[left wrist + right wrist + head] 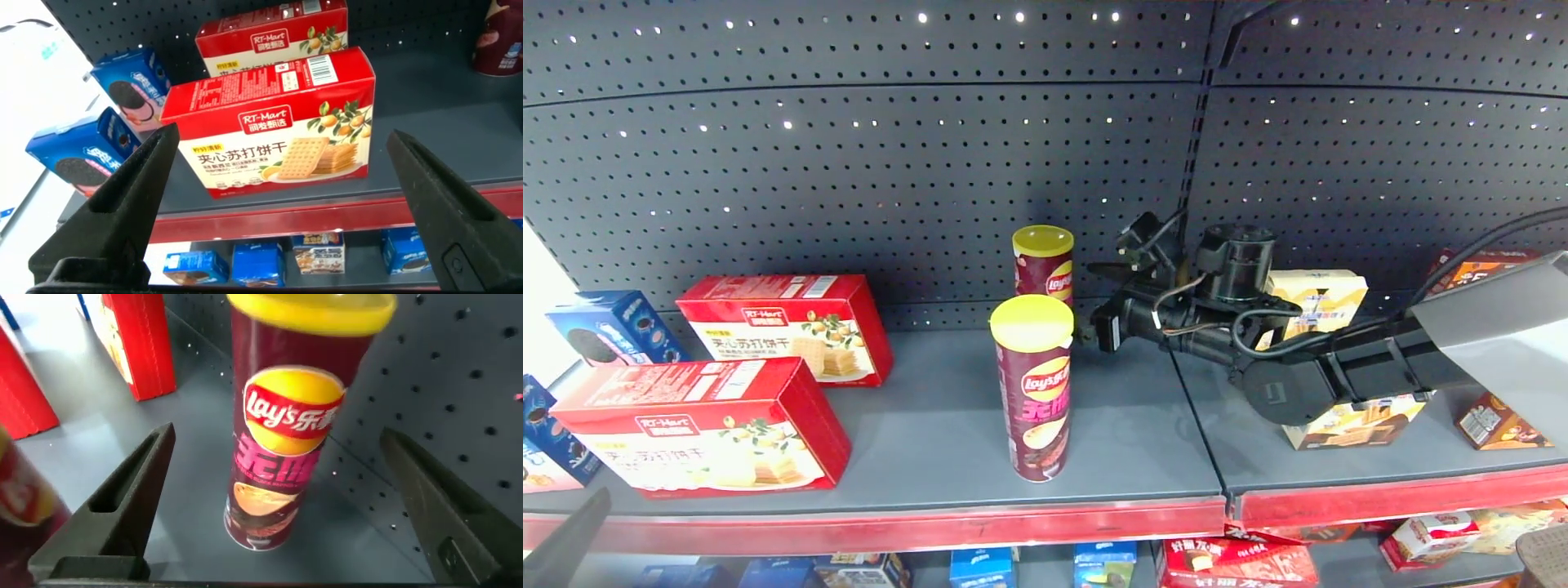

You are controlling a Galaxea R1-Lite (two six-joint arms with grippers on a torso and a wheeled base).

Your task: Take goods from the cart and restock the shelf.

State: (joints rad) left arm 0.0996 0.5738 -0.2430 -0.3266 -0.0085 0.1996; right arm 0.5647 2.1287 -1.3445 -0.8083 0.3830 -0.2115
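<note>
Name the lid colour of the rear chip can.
Yellow; the lid shows best in the head view.

The maroon chip can (288, 449) carries a round red-and-yellow brand logo above pink characters. The red cracker box (270, 126) bears a white-lettered logo banner, dark characters and a white barcode sticker.

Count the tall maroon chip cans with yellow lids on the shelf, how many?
2. The front maroon can stands upright near the grey shelf's front edge; the rear maroon can stands behind it, by the pegboard wall. Others could hide behind the right arm.
</note>
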